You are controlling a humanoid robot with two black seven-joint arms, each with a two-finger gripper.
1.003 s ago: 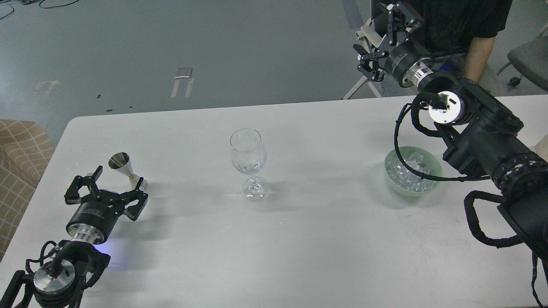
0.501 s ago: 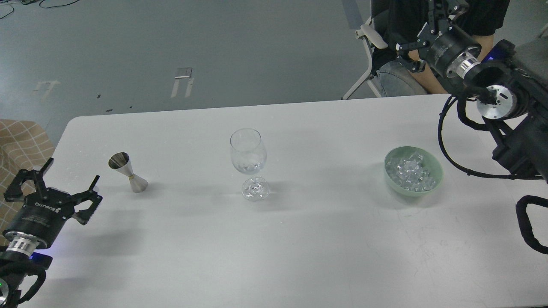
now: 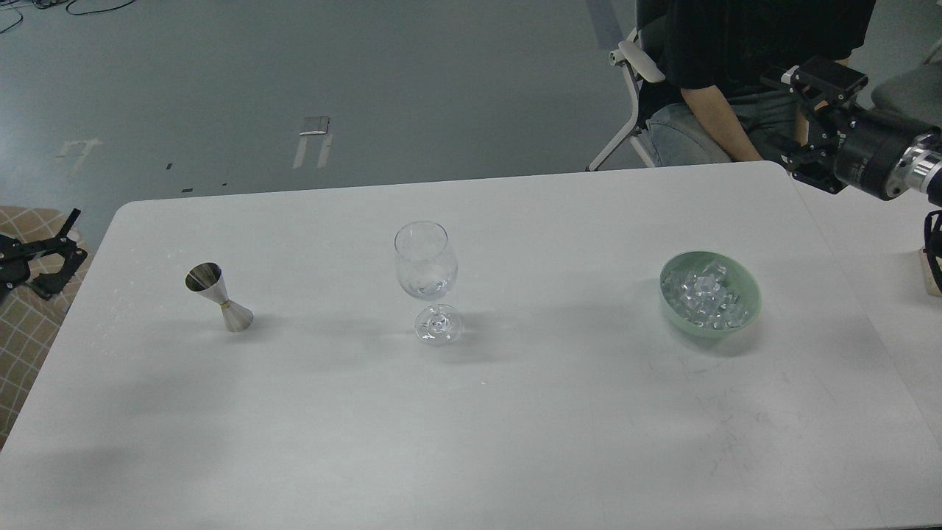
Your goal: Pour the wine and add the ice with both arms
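Note:
A clear stemmed wine glass (image 3: 426, 269) stands upright at the middle of the white table (image 3: 471, 427); a few clear bits seem to lie in its bowl. The ice (image 3: 703, 293) is a glittering heap in a pale green bowl (image 3: 745, 305) to the right. A steel jigger (image 3: 218, 296) stands to the left. My left gripper (image 3: 66, 239) is open and empty, off the table's left edge, mostly cut off by the view's edge. My right gripper (image 3: 793, 118) is open and empty, above the table's far right corner, well away from the bowl.
A person in a black shirt (image 3: 743, 44) sits on a chair (image 3: 633, 66) beyond the far right corner, close to my right gripper. A checkered beige seat (image 3: 29, 324) stands off the left edge. A second pale surface (image 3: 883, 243) adjoins at right.
Both arms have pulled outward from the table: the left gripper left from near the jigger to off the edge, the right gripper right from over the bowl area. Glass, jigger and bowl have not moved.

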